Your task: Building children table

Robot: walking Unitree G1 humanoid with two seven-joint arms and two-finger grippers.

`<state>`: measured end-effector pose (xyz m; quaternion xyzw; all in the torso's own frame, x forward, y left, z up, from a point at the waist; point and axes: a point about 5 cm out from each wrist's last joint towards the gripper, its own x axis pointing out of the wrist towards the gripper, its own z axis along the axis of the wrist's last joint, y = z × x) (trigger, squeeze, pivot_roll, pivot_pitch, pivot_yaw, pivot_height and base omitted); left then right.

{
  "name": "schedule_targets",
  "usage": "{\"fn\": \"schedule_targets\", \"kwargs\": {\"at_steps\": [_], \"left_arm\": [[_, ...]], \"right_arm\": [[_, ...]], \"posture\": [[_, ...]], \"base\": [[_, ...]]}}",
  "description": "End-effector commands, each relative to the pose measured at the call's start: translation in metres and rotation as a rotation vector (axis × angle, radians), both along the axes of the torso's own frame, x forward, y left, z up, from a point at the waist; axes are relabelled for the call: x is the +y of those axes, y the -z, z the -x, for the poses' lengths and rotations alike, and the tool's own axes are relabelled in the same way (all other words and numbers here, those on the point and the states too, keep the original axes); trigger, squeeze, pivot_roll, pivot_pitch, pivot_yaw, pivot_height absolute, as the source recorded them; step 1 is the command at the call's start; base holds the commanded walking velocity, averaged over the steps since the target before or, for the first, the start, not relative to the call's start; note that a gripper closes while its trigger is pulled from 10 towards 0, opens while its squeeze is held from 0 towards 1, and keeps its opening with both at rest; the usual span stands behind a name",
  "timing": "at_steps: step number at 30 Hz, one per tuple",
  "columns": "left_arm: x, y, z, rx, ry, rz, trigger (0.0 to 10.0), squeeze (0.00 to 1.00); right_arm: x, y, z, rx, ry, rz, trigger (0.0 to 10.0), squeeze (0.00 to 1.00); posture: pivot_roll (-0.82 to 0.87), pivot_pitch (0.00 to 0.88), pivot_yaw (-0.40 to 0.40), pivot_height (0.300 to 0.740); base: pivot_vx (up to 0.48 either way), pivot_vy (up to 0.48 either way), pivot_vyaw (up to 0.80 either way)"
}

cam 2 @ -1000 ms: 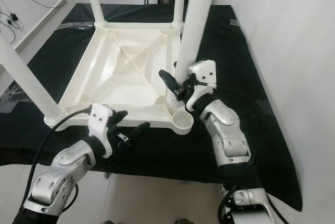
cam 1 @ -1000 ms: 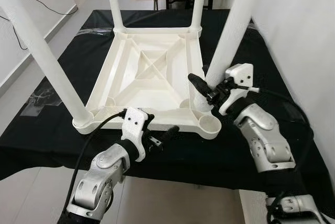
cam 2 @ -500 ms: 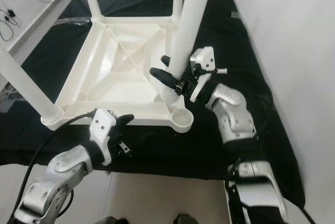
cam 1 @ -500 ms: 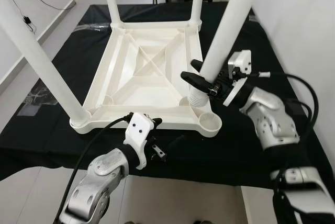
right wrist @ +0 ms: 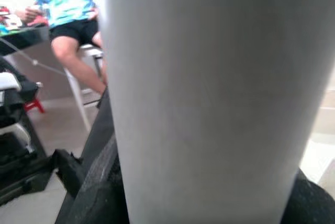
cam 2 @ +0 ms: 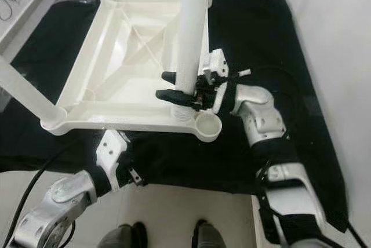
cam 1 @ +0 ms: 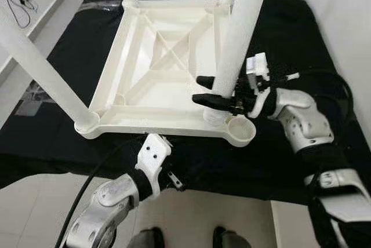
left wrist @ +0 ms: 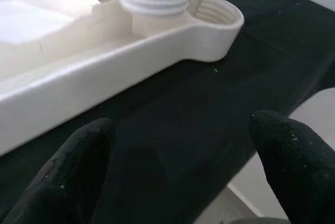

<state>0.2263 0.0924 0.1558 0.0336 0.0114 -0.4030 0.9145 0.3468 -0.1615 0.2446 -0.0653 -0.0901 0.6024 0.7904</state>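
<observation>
My right gripper [cam 1: 210, 90] has its two black fingers [cam 1: 207, 99] clamped around the lower end of the loose white table leg [cam 1: 240, 25], one finger on each side. The leg stands nearly upright, and its threaded end [cam 1: 216, 117] sits on the upturned white tabletop [cam 1: 156, 74], just beside the empty corner socket [cam 1: 239, 129] rather than in it. Through the right wrist camera I see the leg's smooth white shaft [right wrist: 209, 98] close up, and behind it a seated person [right wrist: 70, 9].

My left gripper [left wrist: 183, 171] hovers over the black cloth [cam 1: 290, 22] at the near edge, fingers spread apart and holding nothing, short of the tabletop's near rim [left wrist: 104, 82]. Three other legs stand fitted in the tabletop's other corners; the nearest is the left leg [cam 1: 40, 71].
</observation>
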Motion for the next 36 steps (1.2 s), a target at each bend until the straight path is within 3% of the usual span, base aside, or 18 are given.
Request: {"fn": "schedule_targets", "kwargs": {"at_steps": [1,3,4,5,14,18,28,36], "left_arm": [[0.0,0.004,0.006,0.019,0.018,-0.024,10.0,0.0],[0.001,0.003,0.008,0.026,0.015,-0.018,10.0,0.0],[0.001,0.003,0.008,0.026,0.015,-0.018,10.0,0.0],[0.001,0.003,0.01,0.036,0.013,-0.013,10.0,0.0],[0.002,0.002,0.012,0.044,0.013,-0.016,10.0,0.0],[0.003,0.002,0.013,0.046,0.027,-0.028,10.0,0.0],[0.005,0.001,0.012,0.046,0.027,-0.037,10.0,0.0],[0.004,0.001,0.01,0.047,0.023,-0.036,10.0,0.0]], "right_arm": [[-0.007,0.003,0.001,0.019,-0.01,0.0,10.0,0.0],[-0.024,0.002,0.004,0.005,0.011,0.02,10.0,0.0],[-0.024,0.002,0.004,0.005,0.011,0.02,10.0,0.0],[-0.038,0.0,0.011,-0.002,0.021,0.039,10.0,0.0],[-0.046,-0.001,0.014,-0.003,0.006,0.053,10.0,0.0],[-0.059,0.002,0.035,0.001,-0.002,0.076,10.0,0.0],[-0.059,0.008,0.043,0.016,-0.016,0.081,10.0,0.0],[-0.045,0.018,0.048,0.032,-0.035,0.113,10.0,0.0]], "posture": [[0.1,0.325,0.023,0.74],[0.1,0.332,0.026,0.74],[0.1,0.332,0.026,0.74],[0.1,0.339,0.036,0.74],[0.1,0.34,0.038,0.74],[0.1,0.34,0.055,0.74],[0.1,0.334,0.06,0.74],[0.11,0.333,0.058,0.74]], "base": [[0.0,0.0,0.0],[0.0,0.0,0.0],[0.0,0.0,0.0],[0.0,0.0,0.0],[0.0,0.0,0.0],[0.0,0.0,0.0],[0.0,0.0,0.0],[0.0,0.0,0.0]]}}
